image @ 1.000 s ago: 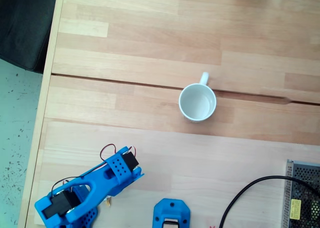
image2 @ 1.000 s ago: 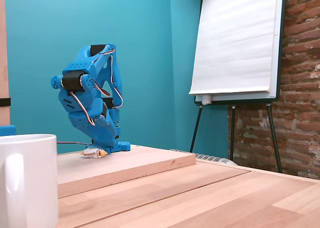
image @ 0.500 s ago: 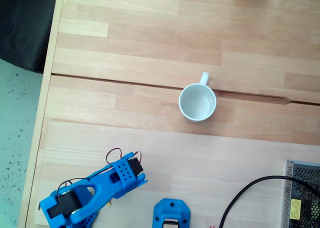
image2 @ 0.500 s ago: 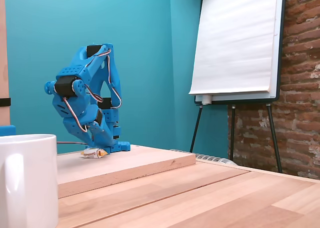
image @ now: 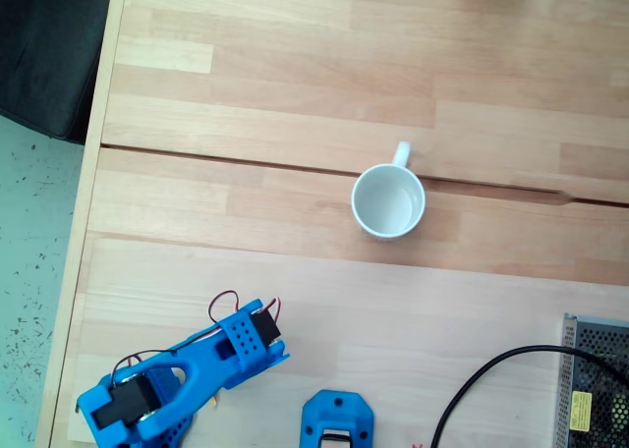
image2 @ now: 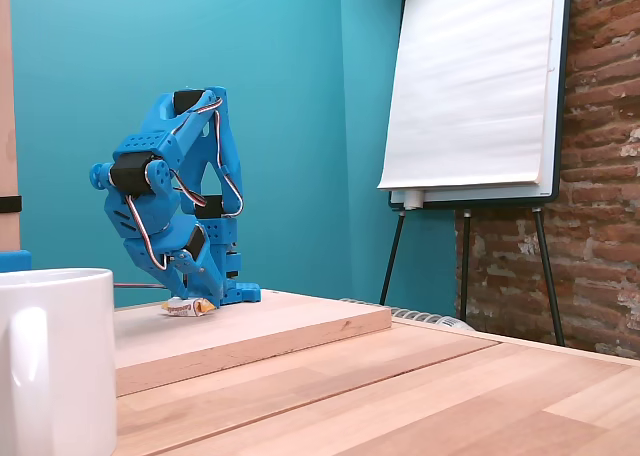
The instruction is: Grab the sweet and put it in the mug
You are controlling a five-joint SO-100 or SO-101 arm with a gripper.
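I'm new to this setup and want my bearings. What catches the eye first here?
The bright blue arm folds down over a tiny sweet on the raised board in the low fixed view. The white mug stands apart, mid-table, seen from above; a flipchart stands before the brick wall.

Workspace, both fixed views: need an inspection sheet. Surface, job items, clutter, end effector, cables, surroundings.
Surface: light wooden table of joined planks, with a dark seam running across it in a fixed view.
Job's things: white mug upright, mouth up, inside looks empty. Sweet lies on the raised board under the blue arm.
Clutter: blue printed part and a metal mesh box at the lower edge.
End effector: low over the sweet; part open.
Cables: black cable curving by the mesh box; thin wires on the arm.
Surroundings: teal wall, whiteboard easel, brick wall.
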